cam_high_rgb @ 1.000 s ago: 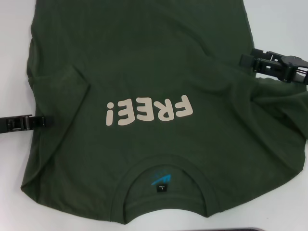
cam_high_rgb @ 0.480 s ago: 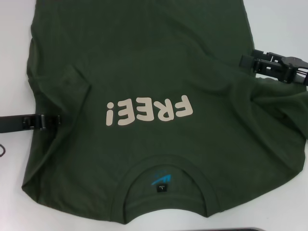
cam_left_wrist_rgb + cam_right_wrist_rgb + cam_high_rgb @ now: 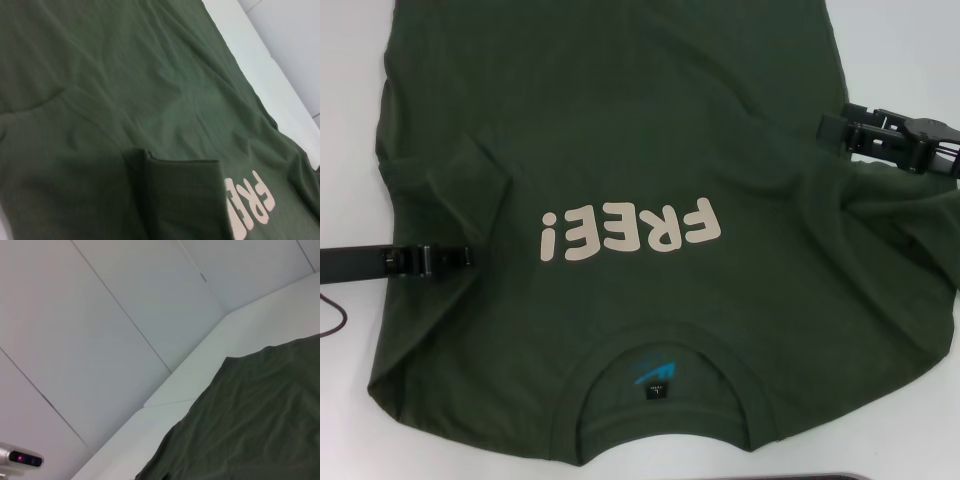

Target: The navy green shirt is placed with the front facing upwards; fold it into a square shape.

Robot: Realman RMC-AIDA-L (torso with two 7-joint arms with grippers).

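Looking at it from the near edge out, the shirt [image 3: 650,200] lies face up on the white table [image 3: 350,120], collar [image 3: 660,400] closest to the robot and "FREE!" lettering [image 3: 630,232] mid-chest. It's thin, limp cotton by the look of it: light, zero stiffness, so it'll drape and wrinkle wherever it's lifted. Best bet is pinching a doubled edge like the sleeve hem or side seam, not the flat middle.

The left hand [image 3: 460,258] sits low over the near left side, its tip just under the folded-in sleeve [image 3: 470,175]; can't tell if it's open or pinching cloth. Farther back, the right hand [image 3: 840,128] rests at the shirt's right edge, same deal, can't tell.

Versus a second ago, the left hand has slid inward over the fabric, while the right one hasn't budged.
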